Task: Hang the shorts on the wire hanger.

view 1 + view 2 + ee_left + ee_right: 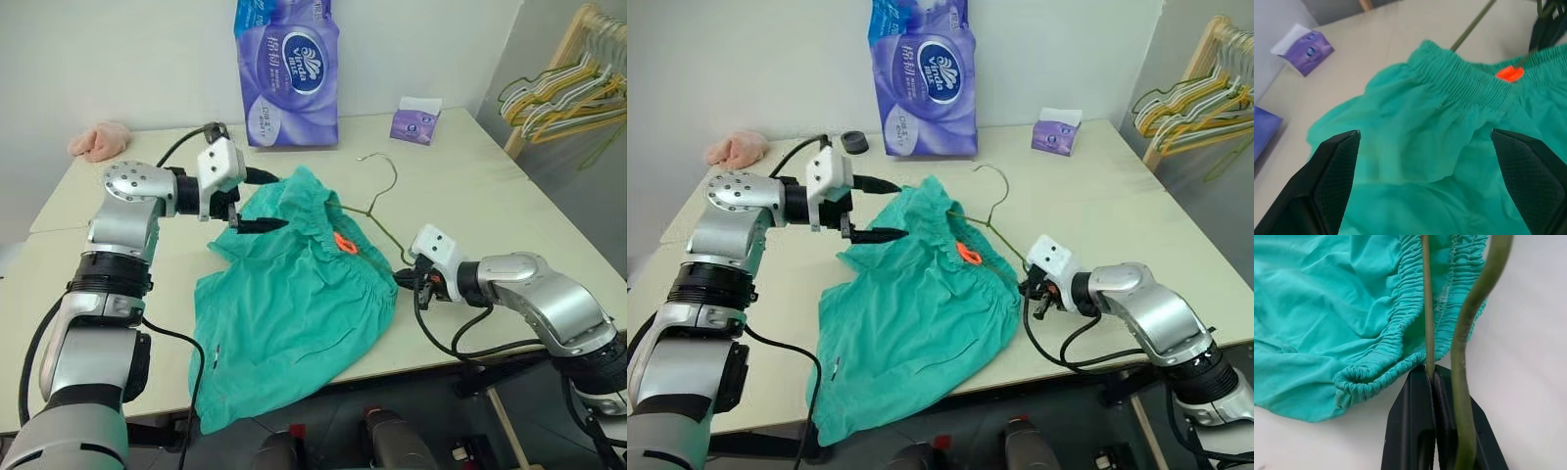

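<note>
Two grippers work mid-frame: the right gripper (404,278) pinches the wire hanger (377,211); the left gripper (266,201) gapes over the limp, light shorts (294,304), best grasped at their waistband.

My teal-green shorts (294,313) lie rumpled at frame centre, leg ends over the table's near edge, orange tag at the waistband. My thin olive wire hanger (378,217) runs through the waistband, hook toward upper right.

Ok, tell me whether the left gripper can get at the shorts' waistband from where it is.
Probably yes: the left gripper is open just above the shorts, with nothing between its fingers and the waistband.
</note>
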### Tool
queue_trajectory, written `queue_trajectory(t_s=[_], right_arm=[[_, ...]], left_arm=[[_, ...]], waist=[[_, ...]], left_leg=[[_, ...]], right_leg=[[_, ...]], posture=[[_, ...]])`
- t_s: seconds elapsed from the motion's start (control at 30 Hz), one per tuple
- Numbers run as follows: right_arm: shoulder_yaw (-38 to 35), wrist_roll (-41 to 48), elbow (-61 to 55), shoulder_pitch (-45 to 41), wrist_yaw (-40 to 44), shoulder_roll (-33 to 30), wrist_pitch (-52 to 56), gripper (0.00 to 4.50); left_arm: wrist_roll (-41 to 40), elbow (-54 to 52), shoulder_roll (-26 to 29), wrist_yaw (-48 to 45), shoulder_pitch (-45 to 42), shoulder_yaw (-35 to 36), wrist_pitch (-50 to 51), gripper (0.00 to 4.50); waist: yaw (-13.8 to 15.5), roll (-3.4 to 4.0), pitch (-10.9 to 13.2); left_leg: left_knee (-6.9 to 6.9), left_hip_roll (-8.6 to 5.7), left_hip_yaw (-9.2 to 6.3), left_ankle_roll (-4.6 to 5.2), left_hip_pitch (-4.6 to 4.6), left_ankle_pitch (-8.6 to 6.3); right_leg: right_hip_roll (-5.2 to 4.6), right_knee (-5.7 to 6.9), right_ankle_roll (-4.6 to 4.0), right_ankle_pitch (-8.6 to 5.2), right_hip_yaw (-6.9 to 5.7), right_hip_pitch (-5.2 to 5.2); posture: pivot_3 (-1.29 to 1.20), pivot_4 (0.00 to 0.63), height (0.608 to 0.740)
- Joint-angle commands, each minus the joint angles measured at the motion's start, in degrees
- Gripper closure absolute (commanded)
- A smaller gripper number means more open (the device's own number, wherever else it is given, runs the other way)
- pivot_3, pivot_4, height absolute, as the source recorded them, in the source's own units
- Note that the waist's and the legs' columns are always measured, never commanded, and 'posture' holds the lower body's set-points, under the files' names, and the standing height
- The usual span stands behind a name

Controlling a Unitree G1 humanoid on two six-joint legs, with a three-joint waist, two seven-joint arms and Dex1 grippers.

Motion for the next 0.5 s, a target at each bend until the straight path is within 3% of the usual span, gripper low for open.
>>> queue_trajectory(t_s=[0.03, 0.33, 0.5], right_arm=[[1.3, -2.8, -3.3, -0.2, 1.3, -1.1, -4.0, 4.50], [2.6, -7.3, -3.7, 0.3, 2.8, -1.9, -8.2, 4.50], [2.9, -10.4, -3.4, 0.2, 3.8, -2.2, -12.6, 4.50]], left_arm=[[1.2, 2.8, -1.6, 0.2, -3.8, 0.1, -4.4, 0.01], [1.2, -2.1, -0.9, -10.1, 0.0, -2.9, -2.8, 0.01], [3.2, -1.3, -0.3, -9.7, 0.7, -3.4, -3.4, 0.01]], waist=[[0.0, -0.01, 0.0], [-1.1, -0.01, 0.0], [-1.5, -0.01, 0.0]], left_leg=[[0.01, 0.00, 0.00, 0.00, -0.01, 0.00], [-0.01, 0.00, -0.02, 0.00, -0.03, 0.00], [-0.02, 0.01, -0.05, 0.00, -0.03, 0.00]], right_leg=[[0.00, -0.01, 0.00, 0.00, 0.00, 0.00], [0.00, 0.03, 0.00, 0.00, 0.01, -0.04], [0.01, 0.04, 0.00, 0.00, -0.01, -0.05]], posture=[[-0.21, 0.077, 0.740], [-0.22, 0.082, 0.740], [-0.22, 0.083, 0.740]])
